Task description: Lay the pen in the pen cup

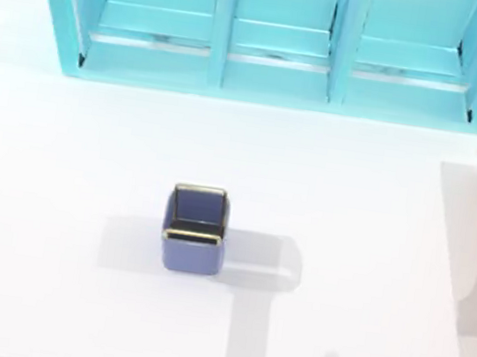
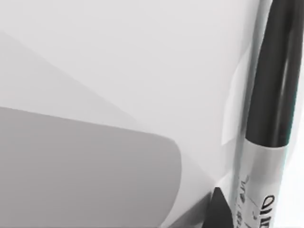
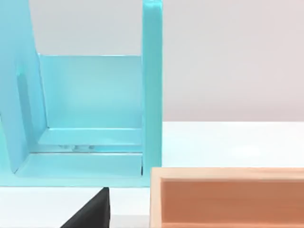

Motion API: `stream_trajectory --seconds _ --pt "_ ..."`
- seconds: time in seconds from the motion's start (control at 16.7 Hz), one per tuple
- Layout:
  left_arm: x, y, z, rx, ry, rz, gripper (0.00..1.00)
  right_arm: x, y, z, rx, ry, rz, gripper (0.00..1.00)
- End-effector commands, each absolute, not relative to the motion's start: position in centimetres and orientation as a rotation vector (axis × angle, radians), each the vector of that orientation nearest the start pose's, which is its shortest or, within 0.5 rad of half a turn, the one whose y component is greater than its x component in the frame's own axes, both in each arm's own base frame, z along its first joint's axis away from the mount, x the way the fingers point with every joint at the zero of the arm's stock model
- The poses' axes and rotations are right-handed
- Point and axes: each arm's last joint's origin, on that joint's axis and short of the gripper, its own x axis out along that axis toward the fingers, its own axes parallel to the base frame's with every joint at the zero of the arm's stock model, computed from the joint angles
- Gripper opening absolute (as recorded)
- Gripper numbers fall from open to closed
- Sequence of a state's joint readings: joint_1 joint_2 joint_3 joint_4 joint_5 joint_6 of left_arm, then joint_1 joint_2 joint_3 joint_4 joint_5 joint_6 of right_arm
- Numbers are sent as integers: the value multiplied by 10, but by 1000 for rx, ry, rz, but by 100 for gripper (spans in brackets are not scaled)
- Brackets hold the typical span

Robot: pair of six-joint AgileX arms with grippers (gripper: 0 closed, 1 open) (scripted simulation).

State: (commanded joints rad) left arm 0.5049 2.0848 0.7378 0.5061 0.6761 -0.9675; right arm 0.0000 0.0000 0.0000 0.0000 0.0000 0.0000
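In the left wrist view a dark fingertip of the left gripper (image 2: pixel 217 209) shows at the frame edge, right beside the pen (image 2: pixel 270 104). The pen fills the side of that view: a black barrel running into a silvery band with dark lettering. It lies so close to the camera that it is probably within the gripper's reach or already taken, but I cannot tell whether the fingers are clenched on it or released. Behind it is the white surface (image 2: pixel 118 61), crossed by a broad grey shadow.

The right gripper (image 3: pixel 92 211) shows as a black pointed tip in its own wrist view, and I cannot tell its state either. It points toward the tan wooden box (image 3: pixel 228 194) and the turquoise shelf unit (image 3: pixel 90 99), at the right of the surface, which suggests this arm is parked aside.

From above, the pen cup (image 1: pixel 195 230) stands upright near the middle of the surface, well apart from shelf and box, mouth open upward, ready to receive the pen.
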Motion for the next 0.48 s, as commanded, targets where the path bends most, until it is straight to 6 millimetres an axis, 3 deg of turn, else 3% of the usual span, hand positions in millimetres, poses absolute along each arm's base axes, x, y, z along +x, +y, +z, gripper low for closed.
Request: stream_trajectory --seconds 0.48 --pt "297 144 35 -1400 737 211 40 106 -1 160 0 0 0 100"
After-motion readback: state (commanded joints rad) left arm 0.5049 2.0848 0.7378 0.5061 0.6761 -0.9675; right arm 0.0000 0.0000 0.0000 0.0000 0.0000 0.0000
